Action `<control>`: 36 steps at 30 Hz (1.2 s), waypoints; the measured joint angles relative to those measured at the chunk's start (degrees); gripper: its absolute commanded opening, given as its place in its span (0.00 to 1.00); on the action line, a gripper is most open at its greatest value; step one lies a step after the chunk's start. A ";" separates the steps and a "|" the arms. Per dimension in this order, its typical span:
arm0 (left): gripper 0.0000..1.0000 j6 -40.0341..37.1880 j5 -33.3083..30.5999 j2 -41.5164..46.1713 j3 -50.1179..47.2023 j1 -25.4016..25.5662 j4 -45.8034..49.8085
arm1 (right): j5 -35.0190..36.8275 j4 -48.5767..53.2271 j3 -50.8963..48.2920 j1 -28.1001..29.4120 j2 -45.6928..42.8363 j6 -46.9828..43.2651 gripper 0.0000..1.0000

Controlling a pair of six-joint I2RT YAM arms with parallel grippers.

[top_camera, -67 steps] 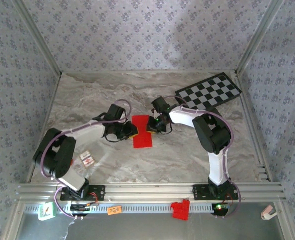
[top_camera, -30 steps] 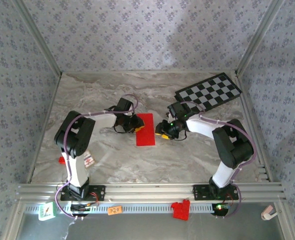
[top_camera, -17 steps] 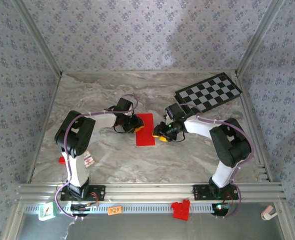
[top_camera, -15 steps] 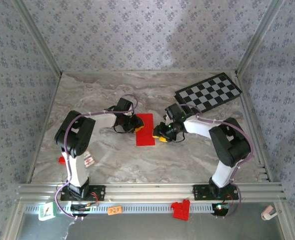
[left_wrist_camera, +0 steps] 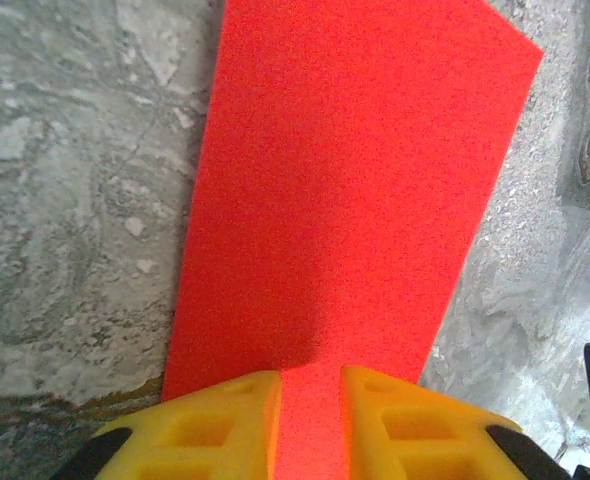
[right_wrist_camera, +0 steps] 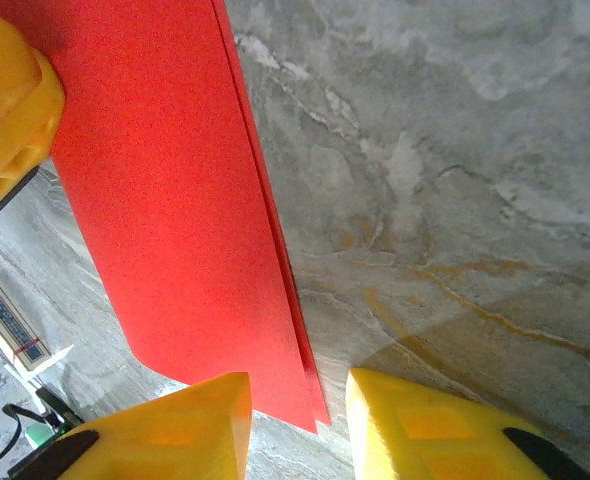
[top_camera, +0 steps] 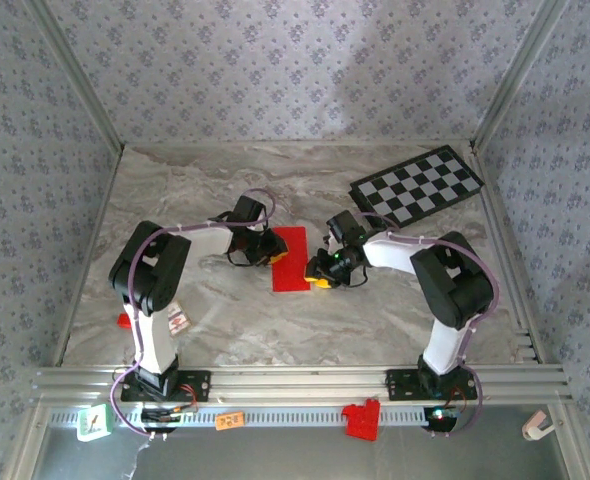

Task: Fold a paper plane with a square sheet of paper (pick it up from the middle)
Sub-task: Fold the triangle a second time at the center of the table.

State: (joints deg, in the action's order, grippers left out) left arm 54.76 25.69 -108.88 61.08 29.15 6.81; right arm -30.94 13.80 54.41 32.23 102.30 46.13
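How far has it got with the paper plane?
Early days. Done: the square sheet of paper lies folded in half, a flat doubled rectangle on the table. In hand: the left claw sits over one long edge, the right claw open at the opposite edge's near corner. Left: every nose and wing fold; no pointed shape yet.

left hand [left_wrist_camera: 310,400] — jaws narrowly parted | right hand [right_wrist_camera: 300,410] — jaws parted, low

The top camera looks down from the table's [top_camera: 275,320] near edge. Both wrist cameras sit close above the folded red paper [left_wrist_camera: 345,200], from opposite sides.
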 measured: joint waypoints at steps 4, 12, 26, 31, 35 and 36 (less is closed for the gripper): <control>0.23 0.02 0.02 0.00 0.00 -0.17 0.00 | -0.92 -0.92 0.00 0.07 0.37 0.02 0.29; 0.23 0.02 0.02 0.00 0.00 -0.17 -0.02 | -3.10 -2.49 0.00 0.57 0.63 0.00 0.29; 0.23 0.02 0.00 0.00 0.00 -0.28 0.00 | -4.92 -5.44 -0.57 0.55 0.61 0.46 0.25; 0.23 0.02 0.02 0.00 0.00 -0.28 0.00 | -4.92 -5.95 -2.12 0.42 0.57 1.95 0.21; 0.23 0.02 0.02 0.00 0.00 -0.28 0.00 | -4.92 -6.40 -2.84 0.26 0.46 2.99 0.17; 0.23 0.02 0.02 0.00 0.00 -0.28 0.00 | -4.92 -6.49 -2.91 0.26 0.35 3.23 0.16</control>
State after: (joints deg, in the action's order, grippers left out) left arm 54.78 25.71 -108.88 61.08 28.86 6.81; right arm -35.86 7.31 51.51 32.49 102.65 49.36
